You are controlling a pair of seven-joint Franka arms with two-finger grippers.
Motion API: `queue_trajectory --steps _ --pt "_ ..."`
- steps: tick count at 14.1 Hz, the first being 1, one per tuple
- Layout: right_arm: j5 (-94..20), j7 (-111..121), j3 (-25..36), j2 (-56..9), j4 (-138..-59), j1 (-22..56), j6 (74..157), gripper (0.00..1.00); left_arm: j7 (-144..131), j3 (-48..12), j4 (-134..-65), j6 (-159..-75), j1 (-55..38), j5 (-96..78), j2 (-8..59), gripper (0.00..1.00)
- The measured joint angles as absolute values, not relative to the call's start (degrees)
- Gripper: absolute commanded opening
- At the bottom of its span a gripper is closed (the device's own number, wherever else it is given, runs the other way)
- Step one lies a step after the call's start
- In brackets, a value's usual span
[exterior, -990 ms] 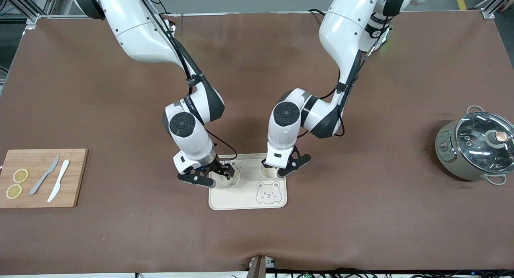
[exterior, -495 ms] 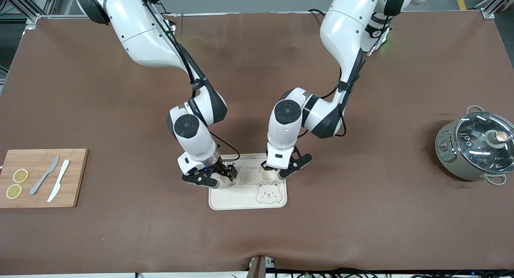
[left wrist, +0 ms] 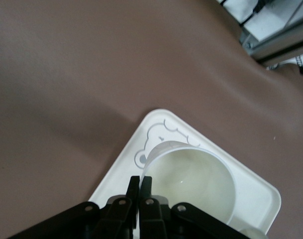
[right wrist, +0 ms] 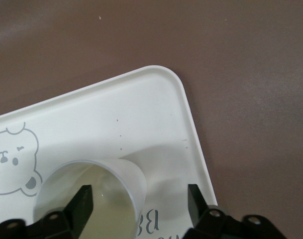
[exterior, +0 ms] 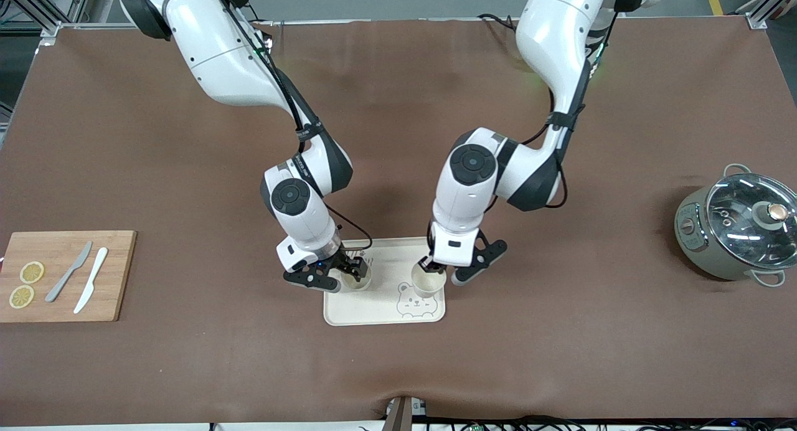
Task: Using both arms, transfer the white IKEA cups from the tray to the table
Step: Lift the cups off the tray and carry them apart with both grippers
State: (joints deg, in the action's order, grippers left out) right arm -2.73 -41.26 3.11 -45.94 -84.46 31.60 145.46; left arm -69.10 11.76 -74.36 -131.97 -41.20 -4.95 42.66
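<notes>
Cream bear tray (exterior: 373,309) as landmark, left gripper (left wrist: 140,185) pinching the rim of one white cup (exterior: 428,283) lifted over the tray, right gripper (right wrist: 139,199) with fingers spread astride the rim of the other cup (exterior: 357,279) standing on the tray

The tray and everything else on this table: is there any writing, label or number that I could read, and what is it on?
"B": one large grey letter and part of the next, printed on the tray, cut off by the right arm's cup; the rest of the word is hidden.
Small dark marks on the tray's rim by the right arm's cup: too small to read.
Bear face on the tray: a drawing, no words.
Pot dial: too small to read.
</notes>
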Motion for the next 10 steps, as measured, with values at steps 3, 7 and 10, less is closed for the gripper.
queue_trajectory --steps 3,7,10 --pt "-2.7 -41.3 3.1 -46.1 -84.4 31.6 145.5 0.16 -68.1 11.9 -74.4 -130.3 -38.9 -4.8 41.0 0.0" --pt "-2.7 -41.2 3.1 -46.4 -84.1 31.6 145.5 0.02 -63.6 12.0 -74.4 -126.1 -36.1 -4.7 39.3 0.0" --pt "-2.7 -41.2 3.1 -46.7 -83.8 31.6 145.5 0.01 -59.1 12.1 -74.5 -122.9 -33.5 -4.7 38.3 0.0"
